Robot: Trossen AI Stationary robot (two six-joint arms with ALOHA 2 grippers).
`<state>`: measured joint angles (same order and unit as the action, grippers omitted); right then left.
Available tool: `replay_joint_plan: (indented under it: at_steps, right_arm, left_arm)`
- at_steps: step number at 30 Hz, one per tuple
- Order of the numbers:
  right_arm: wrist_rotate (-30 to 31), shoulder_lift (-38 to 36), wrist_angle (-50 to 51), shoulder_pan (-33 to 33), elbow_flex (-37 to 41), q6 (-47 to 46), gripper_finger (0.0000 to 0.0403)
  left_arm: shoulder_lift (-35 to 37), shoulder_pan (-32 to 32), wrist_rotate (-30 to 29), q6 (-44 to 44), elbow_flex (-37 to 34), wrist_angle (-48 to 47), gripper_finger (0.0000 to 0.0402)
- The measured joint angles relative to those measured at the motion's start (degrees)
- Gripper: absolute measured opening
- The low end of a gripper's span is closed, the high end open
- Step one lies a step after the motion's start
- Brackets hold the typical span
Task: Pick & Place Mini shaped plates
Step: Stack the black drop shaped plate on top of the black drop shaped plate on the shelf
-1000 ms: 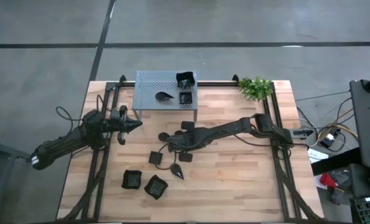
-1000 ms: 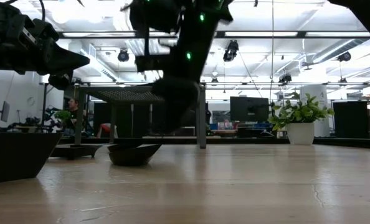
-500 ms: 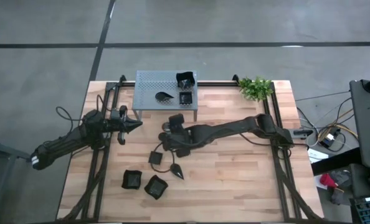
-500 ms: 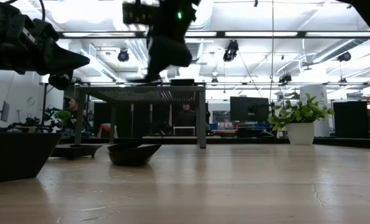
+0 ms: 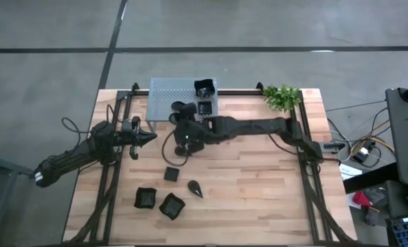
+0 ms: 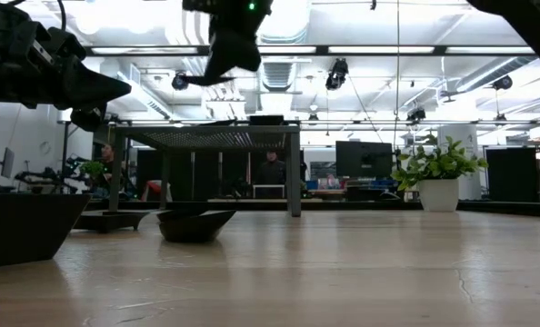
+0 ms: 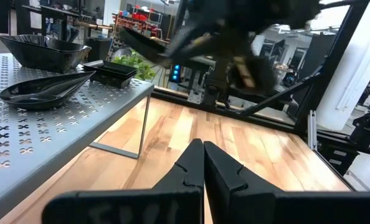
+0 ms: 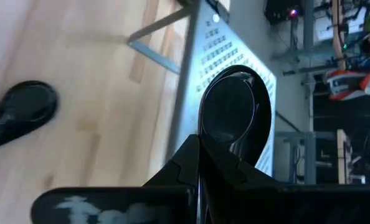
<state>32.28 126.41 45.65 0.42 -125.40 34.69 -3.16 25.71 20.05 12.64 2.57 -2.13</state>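
Right hand (image 5: 178,110) carrying a little black plate (image 8: 235,112) up to the grey shelf (image 5: 164,88).

My right hand is clamped on the rim of a teardrop plate, holding it in the air over the near left part of the shelf. I only pinch the edge, so the plate could tip or slip out. It could also bump the leaf plate (image 7: 45,91) already lying on the shelf. My left hand (image 5: 143,138) waits pressed together at the left of the bench (image 5: 259,192). More plates (image 5: 171,205) sit near me.
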Motion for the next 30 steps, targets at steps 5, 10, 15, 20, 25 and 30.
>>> replay_joint_plan:
  at_steps: [5, 10, 15, 20, 25, 30]
  right_arm:
    - [-3.6, 0.1, -4.9, -4.1, 1.2, 6.5, 0.0008]
    - [-5.4, 0.4, -7.2, -7.4, 2.3, 8.7, 0.0008]
    - [-7.1, 0.4, -7.0, -9.7, 2.5, 5.3, 0.0008]
    - [-11.5, 0.4, -7.0, -10.8, 2.9, 4.6, 0.0008]
    - [-14.2, 0.4, -7.4, -10.9, 2.9, 4.7, 0.0008]
    - [-14.5, 0.4, -7.7, -11.4, 3.3, 3.7, 0.0008]
  left_arm:
    - [0.0, 0.0, 0.0, 0.0, 0.0, 0.0, 0.0003]
    - [0.0, 0.0, 0.0, 0.0, 0.0, 0.0, 0.0003]
    - [0.0, 0.0, 0.0, 0.0, 0.0, 0.0, 0.0003]
    - [0.0, 0.0, 0.0, 0.0, 0.0, 0.0, 0.0003]
    - [0.0, 0.0, 0.0, 0.0, 0.0, 0.0, 0.0003]
    - [0.0, 0.0, 0.0, 0.0, 0.0, 0.0, 0.0003]
